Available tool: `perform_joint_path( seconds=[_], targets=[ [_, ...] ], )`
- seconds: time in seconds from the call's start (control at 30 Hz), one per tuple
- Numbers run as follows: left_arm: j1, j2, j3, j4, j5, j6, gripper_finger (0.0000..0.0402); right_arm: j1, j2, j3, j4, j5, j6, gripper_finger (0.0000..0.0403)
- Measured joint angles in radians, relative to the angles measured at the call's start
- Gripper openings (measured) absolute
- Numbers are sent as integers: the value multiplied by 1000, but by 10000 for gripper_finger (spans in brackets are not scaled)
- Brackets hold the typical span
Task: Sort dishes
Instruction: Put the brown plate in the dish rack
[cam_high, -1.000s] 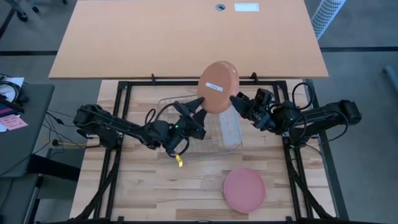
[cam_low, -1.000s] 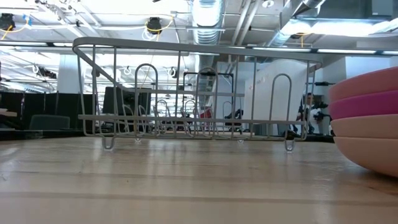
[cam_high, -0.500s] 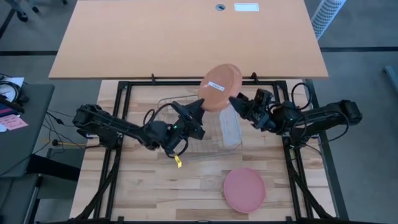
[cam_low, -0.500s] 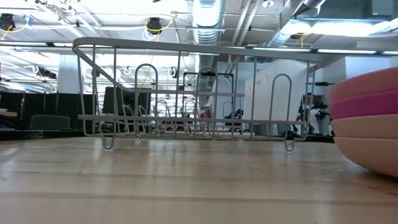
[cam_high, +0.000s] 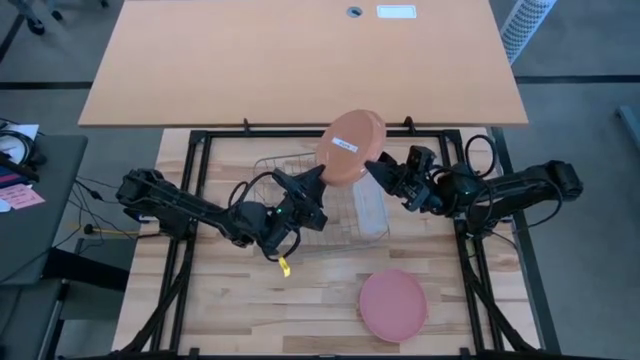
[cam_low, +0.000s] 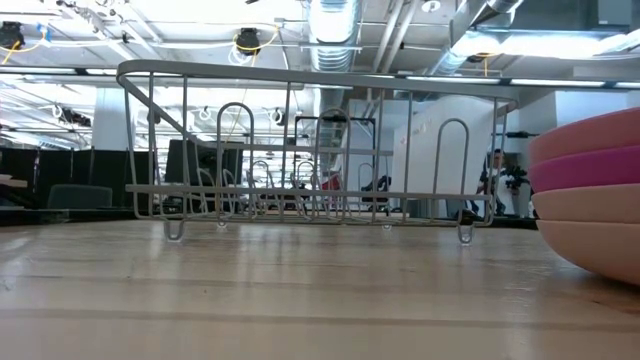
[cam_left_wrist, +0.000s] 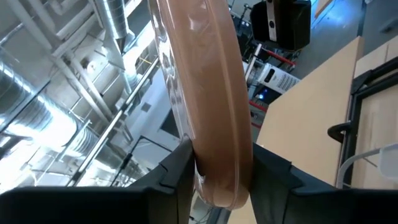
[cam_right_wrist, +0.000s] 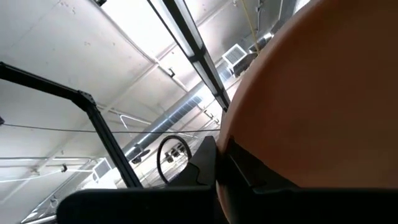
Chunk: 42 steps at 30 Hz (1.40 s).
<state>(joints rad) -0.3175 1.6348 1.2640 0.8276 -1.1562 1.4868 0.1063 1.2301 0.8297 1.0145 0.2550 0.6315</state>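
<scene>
A wooden bench (cam_high: 230, 310), seen from above, carries everything, with two dark arms reaching in from either side toward its middle

A wire rack (cam_high: 300, 205) sits at the centre of the bench, its upright loops meant to hold plates on edge; from table height it looks empty (cam_low: 310, 150) of plates. A translucent tub (cam_high: 370, 205) lies inside the rack on the right arm's side

Near the front edge, well apart from the rack, a stack of plates (cam_high: 392, 304) lies flat, pale pink on top. The low view shows the stack's edge (cam_low: 590, 190) in bands of salmon, magenta and pale pink, apparently waiting to be sorted

Above the rack's far side, a salmon-orange plate (cam_high: 350, 146) with a small white label is held tilted in the air between both arms, likely being turned on edge so it can slot into the rack

The left pincer (cam_high: 312, 177) is pinching the plate's rim on the left arm's side; its wrist view shows the plate (cam_left_wrist: 208, 106) edge-on, with a dark finger pressed to each face. The right pincer (cam_high: 378, 166) meets the opposite rim. Its wrist view is filled on the right by the plate's underside (cam_right_wrist: 323, 106), with one dark finger on each side of the rim, so it seems to be pinching the plate too
</scene>
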Motion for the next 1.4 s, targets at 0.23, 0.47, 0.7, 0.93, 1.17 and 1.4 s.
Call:
perform_joint_path(
  seconds=[0.23,0.47,0.7,0.93,1.17,1.4],
  targets=[
    [-1,0,-1,-1,-1,3,111,44,-9,1,-95,-46,-6,21],
    [-9,1,-1,-4,-2,-13,103,84,-20,1,-235,-70,-5,54],
    [-11,-1,2,-1,27,-31,52,117,-20,-2,-314,-44,1,61],
    [-13,3,-1,-2,33,-32,38,180,-19,-1,-438,-48,0,61],
    [-9,2,-1,-2,20,-37,38,226,-27,-1,-537,-60,-17,62],
    [-6,-34,-1,27,-20,-26,38,307,-77,-1,-725,-34,-75,62]
  ],
)
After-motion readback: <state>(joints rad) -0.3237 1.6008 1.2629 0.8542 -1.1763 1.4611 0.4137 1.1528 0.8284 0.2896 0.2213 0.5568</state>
